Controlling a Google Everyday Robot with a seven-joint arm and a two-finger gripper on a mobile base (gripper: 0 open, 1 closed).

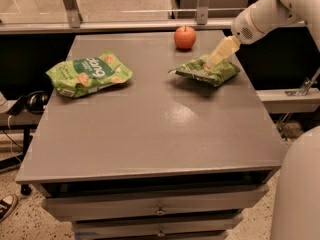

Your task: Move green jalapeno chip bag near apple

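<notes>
The green jalapeno chip bag [204, 71] lies flat on the right side of the grey table [150, 129], a little in front of and to the right of the apple [185, 37]. The apple is small, red-orange and stands near the table's far edge. My gripper [212, 61] comes down from the upper right on the white arm [265, 16], and its cream tip is at the bag's top surface, near the bag's back right part. I cannot tell whether it holds the bag.
A puffier green bag with a dark green band and chip pictures [89, 74] lies on the table's left side. A metal rail [125, 26] runs behind the table. Drawers [160, 209] sit under the front edge. My white base [300, 194] is at the lower right.
</notes>
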